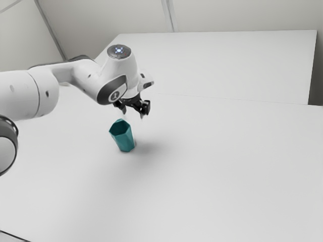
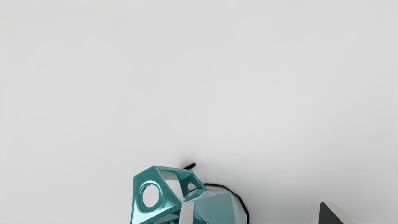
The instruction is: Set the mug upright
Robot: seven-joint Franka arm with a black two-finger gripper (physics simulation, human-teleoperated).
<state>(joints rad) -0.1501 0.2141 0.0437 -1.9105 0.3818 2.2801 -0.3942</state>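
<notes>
The black gripper is above the table, just over the mug and toward the exterior view's right, with a gap between them. Its two fingers are spread, with nothing held. The teal faceted mug has its open rim facing up and its narrower end down at the table; its outline slants slightly, and I cannot tell whether it truly tilts. In the wrist view, the gripper has its fingertips wide apart, one overlapping the mug in the picture. Part of the mug is cut off there, and a round hole shows in its teal side piece.
The white table extends around the mug, with a soft shadow beside it. Behind lies another white surface, below a pale wall. The arm reaches in from the exterior view's left.
</notes>
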